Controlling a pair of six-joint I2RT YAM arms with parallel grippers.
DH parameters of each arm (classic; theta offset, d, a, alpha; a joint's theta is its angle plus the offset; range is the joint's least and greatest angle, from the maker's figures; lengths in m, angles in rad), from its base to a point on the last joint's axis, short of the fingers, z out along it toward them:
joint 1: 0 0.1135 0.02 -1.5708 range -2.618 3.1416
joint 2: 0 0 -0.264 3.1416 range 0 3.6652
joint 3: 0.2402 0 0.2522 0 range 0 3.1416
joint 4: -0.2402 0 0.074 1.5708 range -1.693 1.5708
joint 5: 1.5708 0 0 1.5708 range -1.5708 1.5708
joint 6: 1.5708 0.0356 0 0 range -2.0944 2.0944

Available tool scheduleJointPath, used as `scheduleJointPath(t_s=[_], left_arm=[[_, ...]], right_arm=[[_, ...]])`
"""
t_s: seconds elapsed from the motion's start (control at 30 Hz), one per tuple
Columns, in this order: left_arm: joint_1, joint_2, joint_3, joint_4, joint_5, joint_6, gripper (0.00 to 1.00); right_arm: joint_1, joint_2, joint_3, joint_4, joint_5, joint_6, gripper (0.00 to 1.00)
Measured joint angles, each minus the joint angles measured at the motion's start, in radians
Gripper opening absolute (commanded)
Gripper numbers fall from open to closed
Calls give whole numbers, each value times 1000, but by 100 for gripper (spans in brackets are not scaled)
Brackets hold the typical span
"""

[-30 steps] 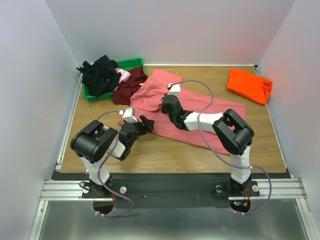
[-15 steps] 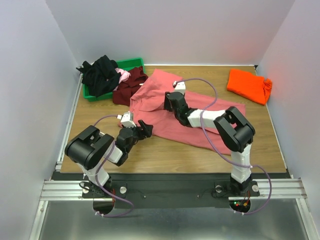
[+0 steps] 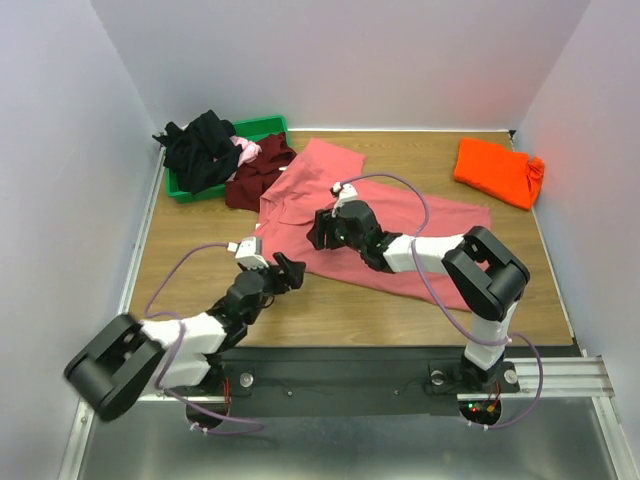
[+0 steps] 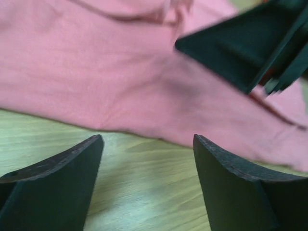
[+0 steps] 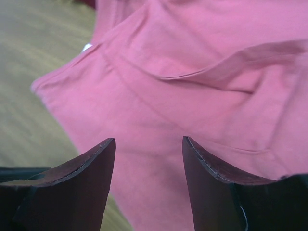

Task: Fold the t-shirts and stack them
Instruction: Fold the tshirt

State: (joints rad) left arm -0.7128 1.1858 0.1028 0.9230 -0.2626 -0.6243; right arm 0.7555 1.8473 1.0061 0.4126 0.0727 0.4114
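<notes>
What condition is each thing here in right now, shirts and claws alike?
salmon-pink shirt: spread out, unfolded.
orange shirt: folded, far right.
maroon shirt: crumpled.
black shirt: heaped over green bin.
light pink shirt: bunched.
left gripper: open.
right gripper: open, above salmon-pink shirt.

Spread shirt [image 3: 300, 190] mid-table, folded shirt [image 3: 497, 170] far right, bin [image 3: 262, 127] far left (shirts [image 3: 205, 150] heaped there)

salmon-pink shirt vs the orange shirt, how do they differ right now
The salmon-pink shirt lies spread out and wrinkled in the middle of the table; the orange shirt sits bundled compactly at the far right corner. The salmon-pink shirt covers far more surface than the orange shirt. Both rest directly on the wood.
</notes>
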Motion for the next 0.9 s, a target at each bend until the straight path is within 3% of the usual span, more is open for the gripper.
scheduleJointPath(t_s=[0.13, 0.3, 0.63, 0.9], left_arm=[[-2, -247, 6, -139, -87, -4, 93], [1, -318, 61, -236, -229, 19, 96], [79, -22, 145, -147, -261, 52, 98], [141, 188, 146, 113, -180, 62, 98]], right_arm=[[5, 6, 13, 0, -89, 4, 64], [5, 64, 97, 10, -166, 3, 64], [5, 210, 220, 48, -316, 29, 65], [5, 304, 286, 53, -347, 40, 65]])
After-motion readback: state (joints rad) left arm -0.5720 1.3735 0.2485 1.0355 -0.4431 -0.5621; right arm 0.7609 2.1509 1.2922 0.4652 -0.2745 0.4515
